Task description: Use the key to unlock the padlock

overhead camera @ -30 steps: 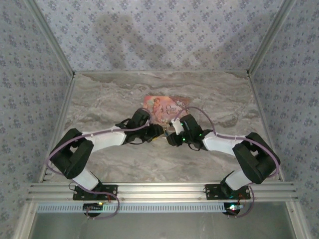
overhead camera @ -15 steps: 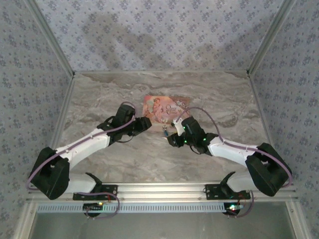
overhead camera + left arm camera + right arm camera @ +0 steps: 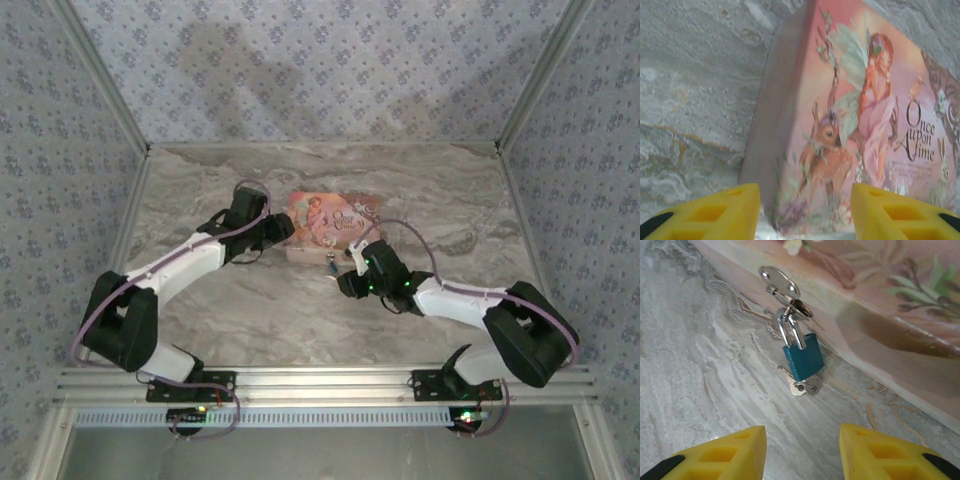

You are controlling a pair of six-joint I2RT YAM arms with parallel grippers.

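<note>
You have the pink box (image 3: pixel 325 222) lying flat on the tabletop (image 3: pixel 250 310), about midway between the left and right edges and nearer the far edge than the near one. The padlock (image 3: pixel 802 360) is at the box's near side: its metal shackle is hooked through a small silver hasp (image 3: pixel 781 282) on that side wall, and its blue body rests tilted on the tabletop just beside the box. The key (image 3: pixel 802 387) lies on the tabletop touching the lower end of the padlock; you cannot tell from here whether it is seated in the keyhole. Your right gripper (image 3: pixel 802 450) sits on the near side of the padlock, close to it but apart, pointing at it with its yellow fingers (image 3: pixel 725 452) spread moderately wide and nothing between them. Your left gripper (image 3: pixel 805 215) is at the box's left end, facing the picture lid, its fingers likewise parted and holding nothing, the box's near left corner just beyond the gap.
</note>
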